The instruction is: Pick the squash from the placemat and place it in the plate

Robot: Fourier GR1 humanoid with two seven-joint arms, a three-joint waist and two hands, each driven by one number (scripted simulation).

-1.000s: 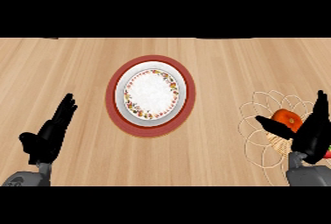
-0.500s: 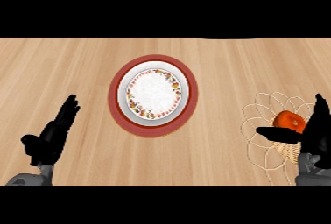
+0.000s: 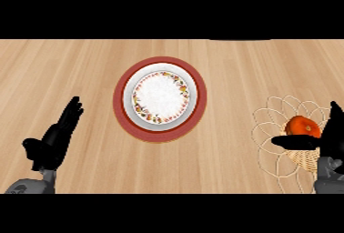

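Step in hand: the grasp. Squash not picked yet; it sits on the placemat at the right side of the table, toward the near edge. It's well apart from the plate, which is mid-table with nothing on it.

Right hand: released, not clenched. Fingers are straight and upright along the squash's right side. The thumb is stretched out leftward across its near side. So the hand brackets the squash on two sides, with nothing curled round it. Can't tell whether the thumb or fingers actually touch it; they look just beside it. The forearm comes in from the lower right corner, and part of the hand is cut off by the view's edge.

Left hand: open, fingers up, resting at the near left of the table. Not involved.

Next move, my read:
- Close fingers and thumb onto the squash. It's round and smooth-looking, so the squeeze should land across its middle or it may roll out.
- Lift straight up so it comes off the open wire-like weave of the placemat without snagging.
- Carry left and slightly away from the near edge, to over the plate's white centre.
- Lower before letting go, because a round thing could roll off a shallow rim.

Progress: early. The whole transfer is ahead.
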